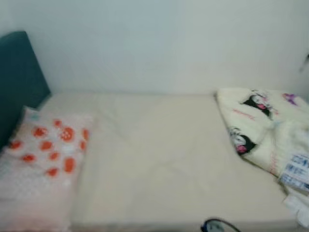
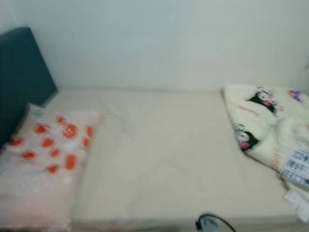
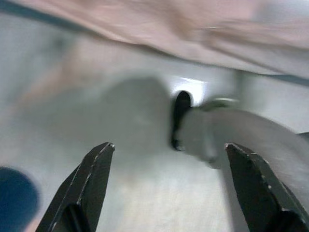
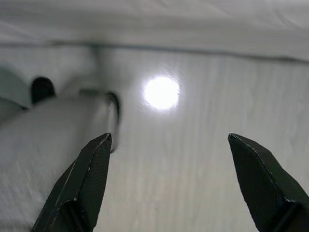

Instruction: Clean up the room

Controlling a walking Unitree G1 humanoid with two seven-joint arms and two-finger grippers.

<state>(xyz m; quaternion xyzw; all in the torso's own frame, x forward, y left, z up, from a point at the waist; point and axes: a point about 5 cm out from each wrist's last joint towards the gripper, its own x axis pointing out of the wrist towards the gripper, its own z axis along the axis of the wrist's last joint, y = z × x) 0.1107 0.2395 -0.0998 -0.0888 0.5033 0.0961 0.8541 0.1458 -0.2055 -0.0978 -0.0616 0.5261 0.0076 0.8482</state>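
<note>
Lying across the foot end of the bed, at the robot's right, a cream blanket printed with black-and-pink cartoon figures is bunching in loose folds and reaching the mattress edge. A white item with blue print is resting against the blanket's near corner; what it is cannot be told through the blur. At the robot's left, a pale pink pillow with orange-red spots is sitting at the head end, leaning close to a dark teal headboard. Between pillow and blanket, the cream sheet is lying bare and mildly creased. A white wall is running behind the bed. A dark rounded object is poking into the head views at the near mattress edge.

Both arms are hanging low over a pale, glossy floor. The left gripper is holding its fingers wide apart with nothing between them, pointing toward the robot's own grey foot. The right gripper is likewise spread wide and carrying nothing, above a bright light reflection.
</note>
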